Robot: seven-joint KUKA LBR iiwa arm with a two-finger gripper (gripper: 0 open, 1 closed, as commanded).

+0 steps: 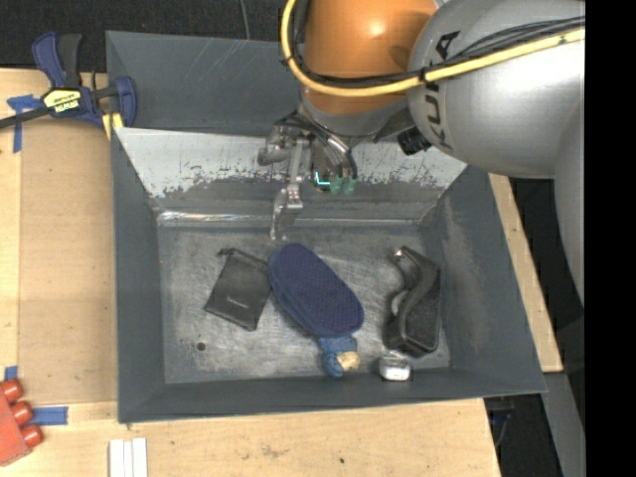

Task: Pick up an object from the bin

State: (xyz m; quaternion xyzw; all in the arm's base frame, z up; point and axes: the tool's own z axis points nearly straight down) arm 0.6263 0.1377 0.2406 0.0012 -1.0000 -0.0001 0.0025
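- Grey metal bin (139, 266) with sloped walls; the floor is scuffed and the far wall shows dark speckling. All positions below are taken relative to the blue pad.
- Blue pad (313, 288): dark blue, oval, textured surface. It lies flat near the middle of the bin floor, long axis running from far-left to near-right. A small blue and tan stub (340, 362) sits at its near end, touching it.
- Black pouch (238, 288): flat, roughly square, lying just left of the blue pad and turned at a slight angle. Its right edge is touching or nearly touching the pad; cannot tell which.
- Black curved piece (415, 311): dark, bent, handle-like shape, lying right of the blue pad and apart from it.
- Small white and silver item (395, 369): right of the pad's near end, just in front of the black curved piece.
- Tool (282, 217): hangs from the orange-capped wrist, beyond the far end of the blue pad, against the foot of the far wall. Its tip is near the pad's far end and the pouch's far corner.
- Tool state: cannot tell whether it is spread or pressed together.
- Height of the tool above the floor cannot be judged.
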